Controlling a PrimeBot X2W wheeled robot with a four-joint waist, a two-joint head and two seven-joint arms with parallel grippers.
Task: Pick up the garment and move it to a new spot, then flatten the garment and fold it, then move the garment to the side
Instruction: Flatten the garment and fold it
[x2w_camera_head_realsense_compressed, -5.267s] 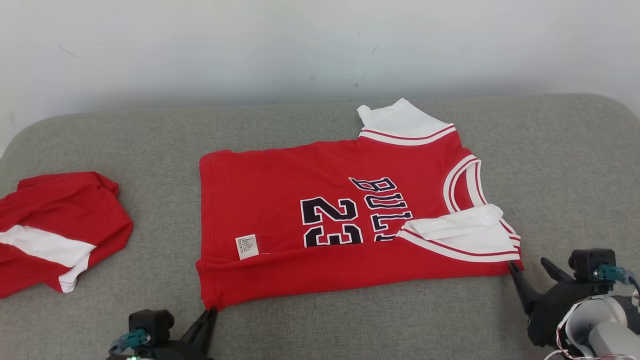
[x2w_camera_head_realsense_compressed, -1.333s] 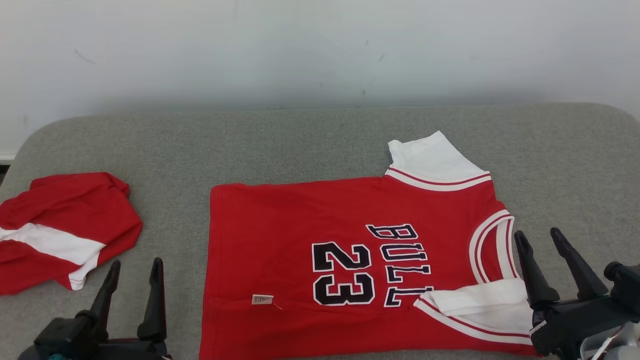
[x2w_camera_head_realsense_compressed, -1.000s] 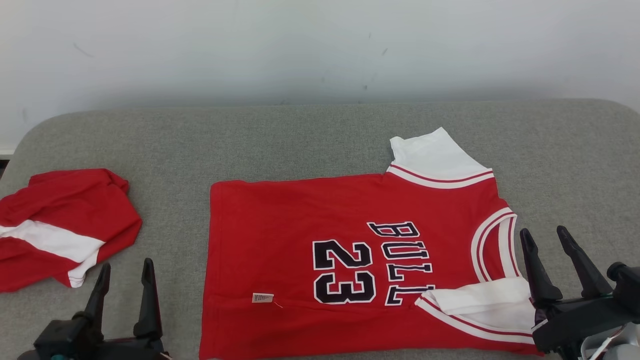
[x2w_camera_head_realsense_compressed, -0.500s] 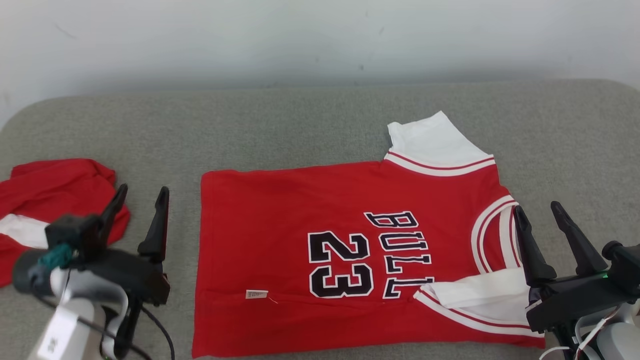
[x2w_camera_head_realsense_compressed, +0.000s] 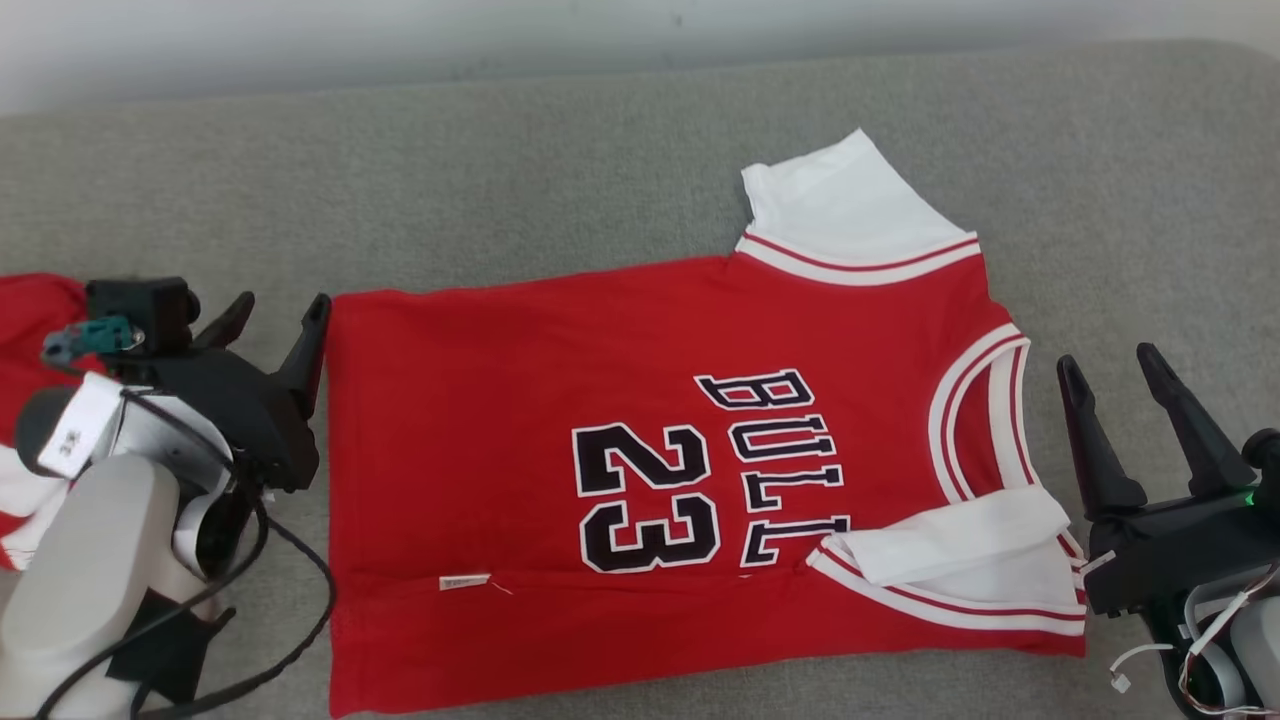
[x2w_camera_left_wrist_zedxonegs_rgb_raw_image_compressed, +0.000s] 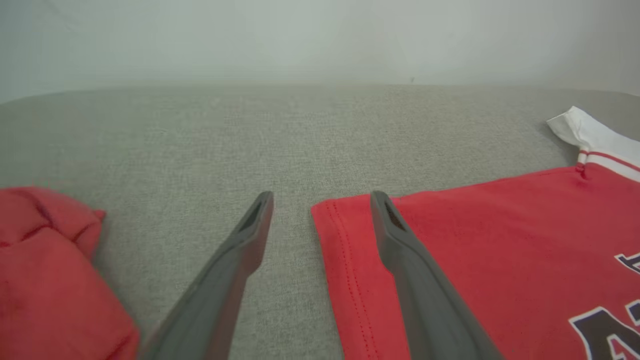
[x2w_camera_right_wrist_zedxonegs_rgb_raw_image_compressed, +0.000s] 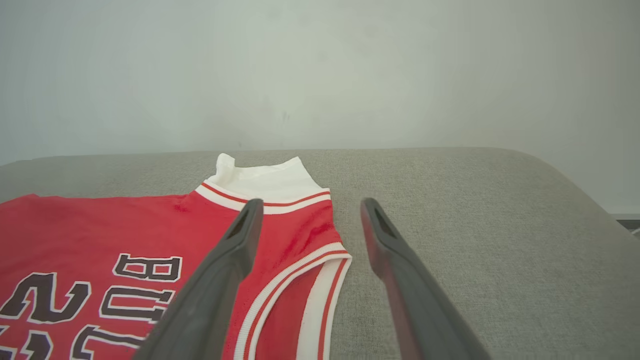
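The garment (x2w_camera_head_realsense_compressed: 500, 420) is a red jersey with "BULLS 23" in black. It lies flat on the grey cushion (x2w_camera_head_realsense_compressed: 500, 150), collar to the right, near edge folded over. One white sleeve (x2w_camera_head_realsense_compressed: 840, 210) sticks out at the far side and another (x2w_camera_head_realsense_compressed: 950, 545) lies folded near the front. My left gripper (x2w_camera_head_realsense_compressed: 282, 305) is open at the jersey's far-left hem corner. In the left wrist view that gripper (x2w_camera_left_wrist_zedxonegs_rgb_raw_image_compressed: 321, 197) straddles the garment's corner (x2w_camera_left_wrist_zedxonegs_rgb_raw_image_compressed: 450, 260), its right finger over the cloth. My right gripper (x2w_camera_head_realsense_compressed: 1108, 360) is open just right of the collar; the right wrist view has this gripper (x2w_camera_right_wrist_zedxonegs_rgb_raw_image_compressed: 312, 204) over the garment's shoulder (x2w_camera_right_wrist_zedxonegs_rgb_raw_image_compressed: 100, 225).
A second red and white garment (x2w_camera_head_realsense_compressed: 25, 310) lies crumpled at the far left, behind my left arm, and shows as a red heap (x2w_camera_left_wrist_zedxonegs_rgb_raw_image_compressed: 45, 280) in the left wrist view. A pale wall (x2w_camera_right_wrist_zedxonegs_rgb_raw_image_compressed: 320, 75) rises behind the cushion, whose right end curves away.
The head camera has tilted down, shifting the whole picture. My left arm has come up and forward to the jersey's far-left corner. The right gripper stays open beside the collar.
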